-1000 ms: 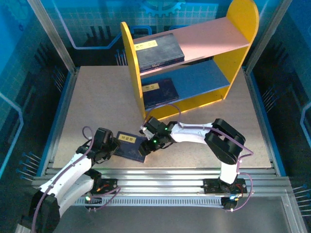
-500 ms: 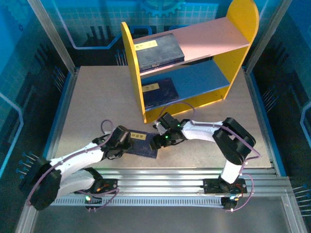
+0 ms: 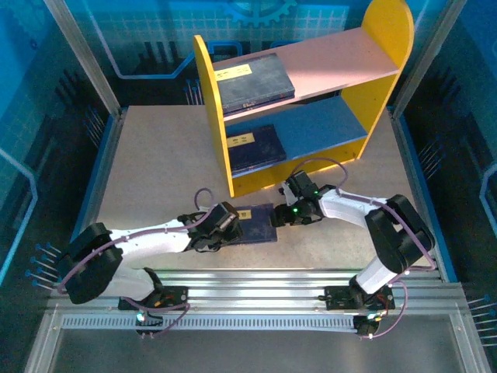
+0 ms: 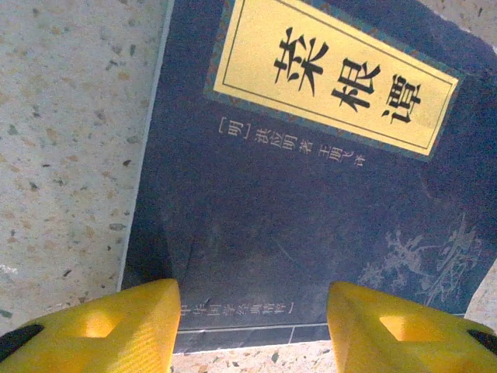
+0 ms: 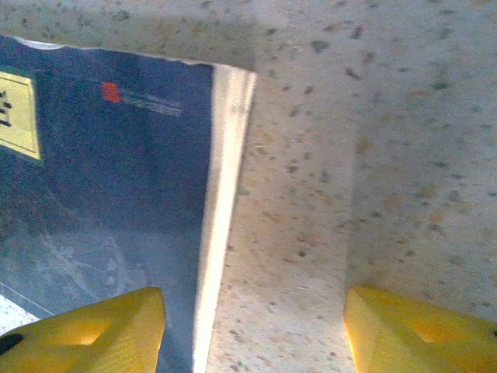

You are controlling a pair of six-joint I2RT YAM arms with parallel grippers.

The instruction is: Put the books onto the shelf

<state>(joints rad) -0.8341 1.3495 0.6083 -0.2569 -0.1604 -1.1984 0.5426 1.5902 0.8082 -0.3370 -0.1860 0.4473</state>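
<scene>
Near the tabletop's (image 3: 155,171) front edge we see one book (image 3: 255,224) unshelved; left gripper (image 3: 231,228) and right gripper (image 3: 279,218) spread; shelf (image 3: 208,116) holds two.

Layout. The shelf (image 3: 208,101) stands at the rear of the table (image 3: 155,155). The first book (image 3: 255,80) lies on the upper board (image 3: 342,66), and the second book (image 3: 255,148) on the lower board (image 3: 326,124), both toward the left side. The third book (image 3: 258,224) lies flat on the table before the shelf, between the left end effector (image 3: 234,226) and the right end effector (image 3: 277,217).
</scene>
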